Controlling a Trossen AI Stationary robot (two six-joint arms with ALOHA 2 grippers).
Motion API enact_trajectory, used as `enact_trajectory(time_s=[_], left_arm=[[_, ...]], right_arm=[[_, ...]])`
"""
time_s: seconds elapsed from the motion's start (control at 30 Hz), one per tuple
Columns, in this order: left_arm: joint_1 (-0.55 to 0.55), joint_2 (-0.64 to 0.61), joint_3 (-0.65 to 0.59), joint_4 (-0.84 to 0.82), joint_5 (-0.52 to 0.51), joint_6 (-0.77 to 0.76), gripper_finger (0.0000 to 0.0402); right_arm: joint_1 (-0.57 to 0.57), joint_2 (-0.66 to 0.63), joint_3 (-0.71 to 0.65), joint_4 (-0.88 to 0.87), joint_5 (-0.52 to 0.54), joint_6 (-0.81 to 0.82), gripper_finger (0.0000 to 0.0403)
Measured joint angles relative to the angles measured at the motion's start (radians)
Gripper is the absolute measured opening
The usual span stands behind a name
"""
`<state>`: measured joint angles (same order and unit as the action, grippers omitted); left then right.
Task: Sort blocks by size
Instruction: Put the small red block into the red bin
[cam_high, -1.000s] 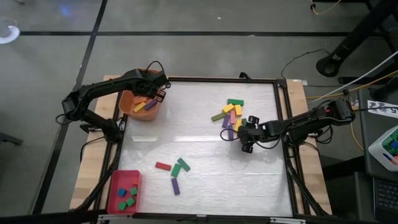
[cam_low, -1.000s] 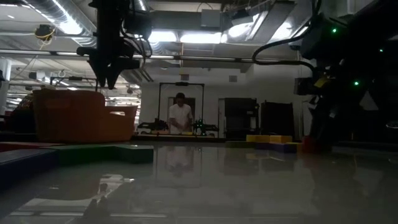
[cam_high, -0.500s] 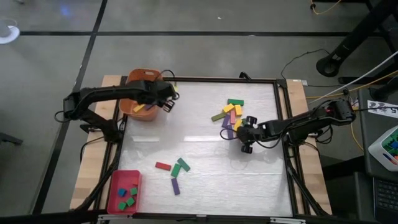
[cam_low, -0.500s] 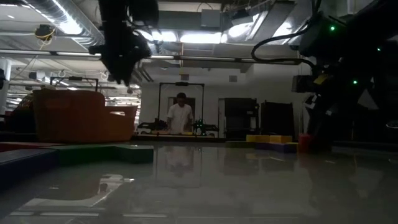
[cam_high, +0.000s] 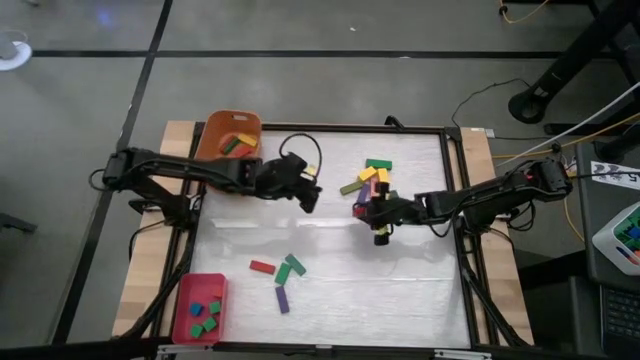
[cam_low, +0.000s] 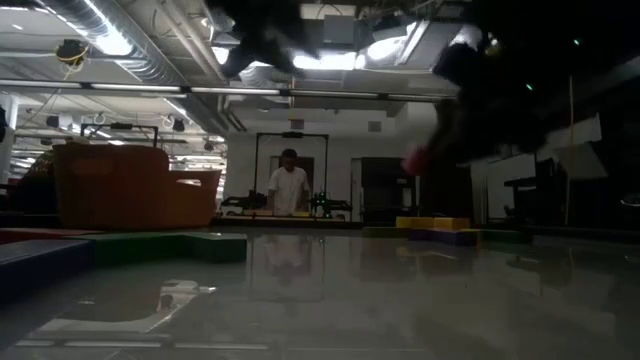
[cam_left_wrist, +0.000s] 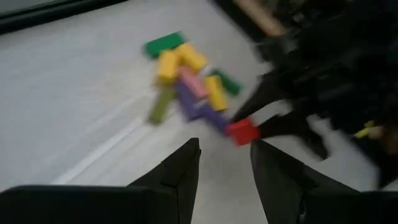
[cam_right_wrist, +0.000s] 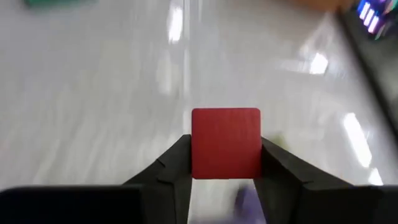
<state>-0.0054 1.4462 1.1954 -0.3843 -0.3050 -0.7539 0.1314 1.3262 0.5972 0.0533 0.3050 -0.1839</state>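
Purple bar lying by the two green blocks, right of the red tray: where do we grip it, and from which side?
The purple bar lies flat with both long sides free; the green blocks crowd one end. Come straight down, fingers across its narrow width at mid-length. The left gripper is open and empty; the right gripper is shut on a red cube.

Glossy white tabletop; matt red cube; wooden table edges.

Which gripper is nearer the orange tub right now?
Left. The left gripper hangs over the table a little way from the orange tub; the right gripper, holding a red cube, is much farther off.
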Motion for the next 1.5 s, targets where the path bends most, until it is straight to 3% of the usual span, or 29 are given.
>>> enact_trajectory(time_s=[0.3, 0.43, 0.77, 1.5], left_arm=[[-0.057, 0.062, 0.0, 0.176, 0.0, -0.158, 0.0131], [-0.064, 0.099, 0.0, 0.205, 0.0, -0.191, 0.0131], [-0.082, 0.171, 0.0, 0.302, 0.022, -0.188, 0.0131], [-0.086, 0.211, 0.0, 0.282, 0.035, -0.153, 0.0132]], right_arm=[[-0.001, 0.0, 0.001, 0.391, 0.002, -0.307, 0.0136], [-0.001, 0.002, 0.001, 0.456, 0.013, -0.374, 0.0138], [-0.001, 0.002, 0.001, 0.436, 0.017, -0.379, 0.014], [-0.001, 0.002, 0.0, 0.357, 0.016, -0.372, 0.0139]])
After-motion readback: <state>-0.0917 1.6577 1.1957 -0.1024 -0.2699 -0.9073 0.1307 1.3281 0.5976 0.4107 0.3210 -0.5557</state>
